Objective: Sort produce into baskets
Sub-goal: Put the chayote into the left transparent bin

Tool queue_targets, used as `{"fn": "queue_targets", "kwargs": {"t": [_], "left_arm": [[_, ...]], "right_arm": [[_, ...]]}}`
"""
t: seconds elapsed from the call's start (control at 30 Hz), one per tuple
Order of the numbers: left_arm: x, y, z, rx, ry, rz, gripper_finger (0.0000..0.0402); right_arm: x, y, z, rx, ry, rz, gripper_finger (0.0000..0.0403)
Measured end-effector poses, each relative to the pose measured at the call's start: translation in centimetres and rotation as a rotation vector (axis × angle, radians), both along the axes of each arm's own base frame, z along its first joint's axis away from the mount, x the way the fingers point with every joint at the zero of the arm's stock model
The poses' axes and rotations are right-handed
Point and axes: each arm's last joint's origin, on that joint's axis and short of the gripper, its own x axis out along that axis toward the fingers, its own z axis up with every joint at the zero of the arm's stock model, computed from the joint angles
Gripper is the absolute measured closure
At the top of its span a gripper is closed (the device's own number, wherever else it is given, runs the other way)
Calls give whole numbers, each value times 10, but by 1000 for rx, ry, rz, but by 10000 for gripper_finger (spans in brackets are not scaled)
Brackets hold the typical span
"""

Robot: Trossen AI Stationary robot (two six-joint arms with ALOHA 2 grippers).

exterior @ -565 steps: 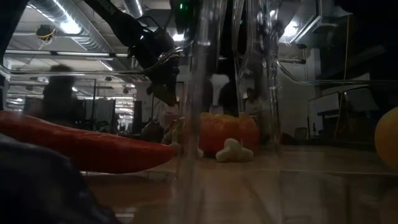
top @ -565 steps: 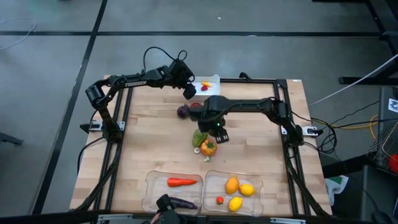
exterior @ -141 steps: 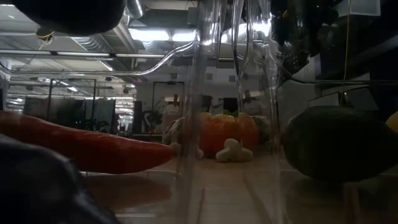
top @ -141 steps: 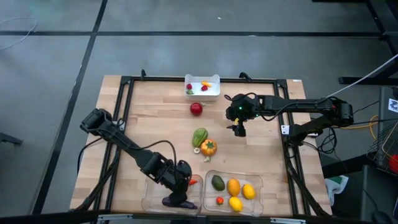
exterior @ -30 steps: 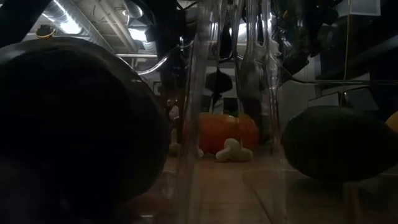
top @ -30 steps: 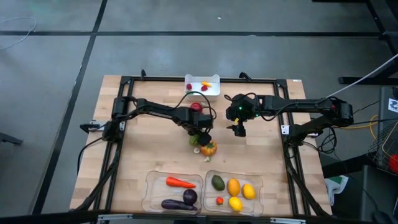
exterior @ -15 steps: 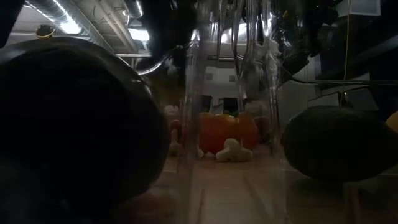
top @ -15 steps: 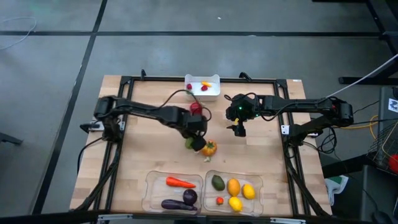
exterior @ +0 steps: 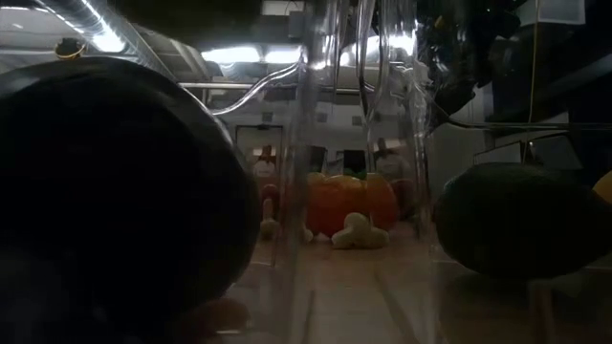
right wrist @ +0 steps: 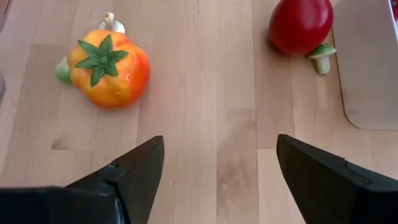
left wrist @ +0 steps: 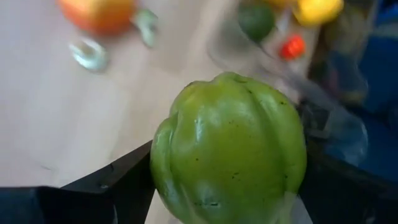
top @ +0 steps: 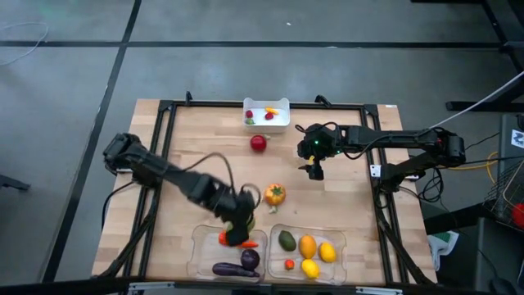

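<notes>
Left tool (top: pixel 243 228) clamped wide on green pepper (left wrist: pixel 229 149) over left clear tray (top: pixel 201 246) at worktop's near edge; risks dropping onto carrot (top: pixel 225 239), rolling over rim if released high; right tool (right wrist: pixel 217 162) open, empty, idle near apple (right wrist: pixel 300 25).

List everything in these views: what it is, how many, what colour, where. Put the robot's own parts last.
Green pepper: 1, green, held between the left gripper's fingers, over the left clear tray.
Orange pepper: 1, orange with green stem, mid-table.
Red apple: 1, red, near the white bin.
White bin: 1, far table edge, holding small red and orange pieces.
Left clear tray: 1, near edge, holding carrot, eggplant, a dark purple round piece.
Right clear tray: 1, holding avocado, orange fruit, two lemons, a small red piece.
Left gripper: over the left tray.
Right gripper: open, empty, hovering mid-table.
</notes>
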Motion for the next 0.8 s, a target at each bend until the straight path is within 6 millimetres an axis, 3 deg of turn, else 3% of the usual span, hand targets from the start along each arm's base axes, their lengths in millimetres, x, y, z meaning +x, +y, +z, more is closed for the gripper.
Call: {"fn": "queue_targets", "kwargs": {"t": [0.17,0.33,0.8], "left_arm": [[-14,-36,-3,-33,12,-29,79],[-21,-59,-10,11,0,-57,79],[-14,-63,-15,7,-40,-36,13]], "right_arm": [[0,0,0,0,0,0,95],[0,0,0,0,0,0,95],[0,0,0,0,-1,0,95]]}}
